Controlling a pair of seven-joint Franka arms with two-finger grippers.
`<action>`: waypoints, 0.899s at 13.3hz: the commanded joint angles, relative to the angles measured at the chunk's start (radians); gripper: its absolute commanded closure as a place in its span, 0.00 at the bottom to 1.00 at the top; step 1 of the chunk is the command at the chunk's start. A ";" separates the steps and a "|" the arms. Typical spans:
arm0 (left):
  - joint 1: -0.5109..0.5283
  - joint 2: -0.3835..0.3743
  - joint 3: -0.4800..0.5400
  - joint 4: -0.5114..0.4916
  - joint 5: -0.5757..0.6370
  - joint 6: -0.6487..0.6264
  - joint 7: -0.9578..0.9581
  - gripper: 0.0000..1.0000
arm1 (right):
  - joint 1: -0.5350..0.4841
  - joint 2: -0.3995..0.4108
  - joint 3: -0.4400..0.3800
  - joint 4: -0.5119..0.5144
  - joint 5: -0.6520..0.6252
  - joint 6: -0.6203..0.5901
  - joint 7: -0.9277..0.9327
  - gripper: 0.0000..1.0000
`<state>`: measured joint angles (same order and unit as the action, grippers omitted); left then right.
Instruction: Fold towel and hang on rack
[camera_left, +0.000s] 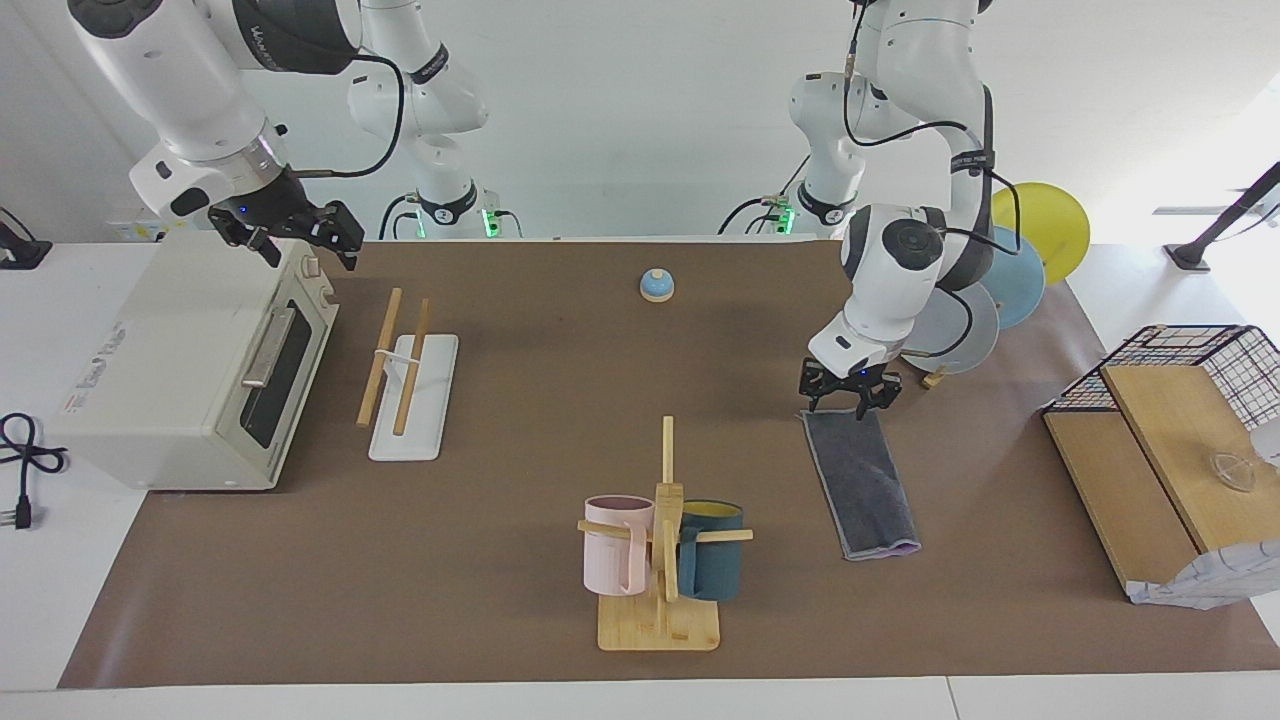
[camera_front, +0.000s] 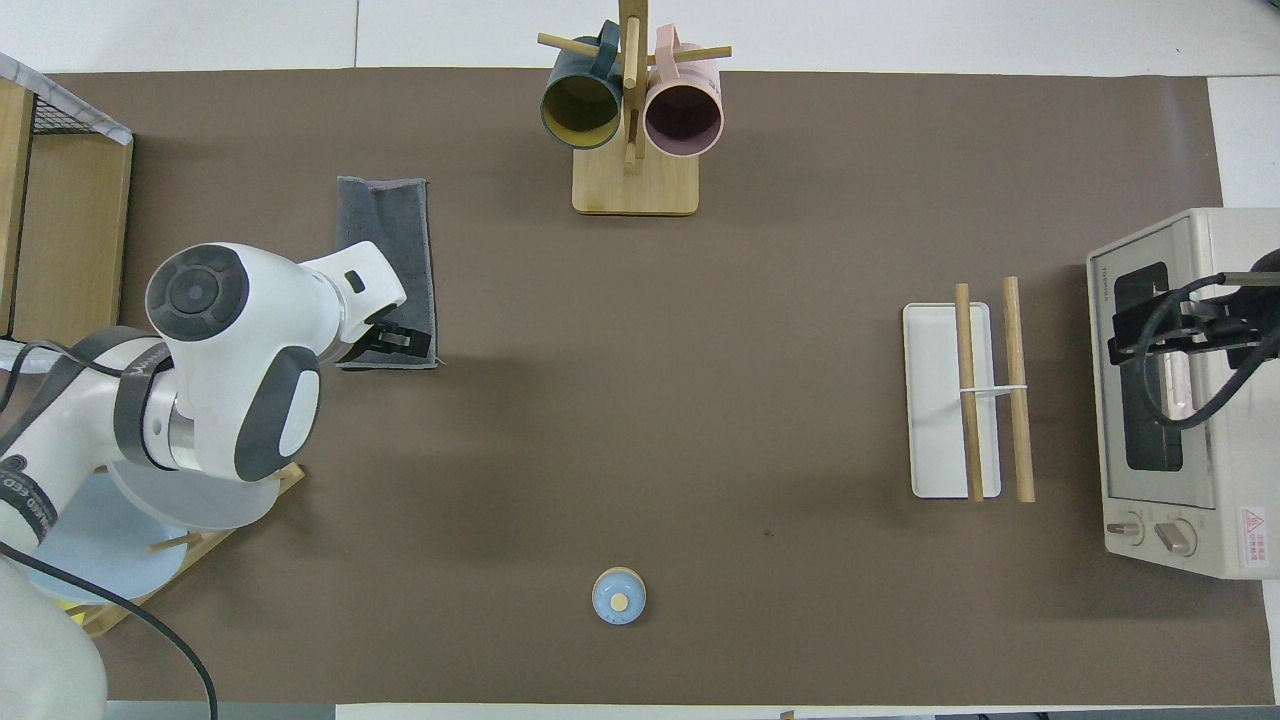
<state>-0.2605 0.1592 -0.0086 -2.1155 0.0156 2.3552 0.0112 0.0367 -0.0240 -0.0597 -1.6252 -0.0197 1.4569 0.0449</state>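
One camera sits high across the bench (camera_left: 560, 620), facing the robots. The other looks steeply down from above them. Both share the whole bench.

- My work table (camera_left: 520, 620) carries a brown mat.
- On the mat: folded towel (camera_left: 862, 482), rack (camera_left: 412, 396), mug stand (camera_left: 660, 625), bell (camera_left: 656, 285), plate stand (camera_front: 190, 545).
- Toaster oven (camera_left: 180, 370) and wooden box (camera_left: 1150, 480) sit at opposite ends.

- My left end effector (camera_left: 849, 393) is down low by the table, wrist bent and pointing down, fingers spread apart with nothing between them.
- My right end effector (camera_left: 290, 232) just hangs up in the air, fingers wide, that arm waiting.
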 joint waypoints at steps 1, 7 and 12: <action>0.073 -0.004 -0.005 0.034 0.006 -0.034 -0.004 0.00 | -0.015 -0.004 0.011 -0.005 -0.002 0.007 0.007 0.00; 0.219 0.048 -0.004 0.039 -0.290 0.070 0.131 0.00 | -0.015 -0.004 0.012 -0.005 -0.002 0.007 0.007 0.00; 0.218 0.126 -0.013 0.042 -0.408 0.093 0.133 0.00 | -0.015 -0.004 0.011 -0.005 -0.002 0.007 0.007 0.00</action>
<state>-0.0407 0.2580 -0.0166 -2.0858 -0.3546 2.4291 0.1369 0.0367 -0.0240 -0.0597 -1.6252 -0.0197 1.4569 0.0449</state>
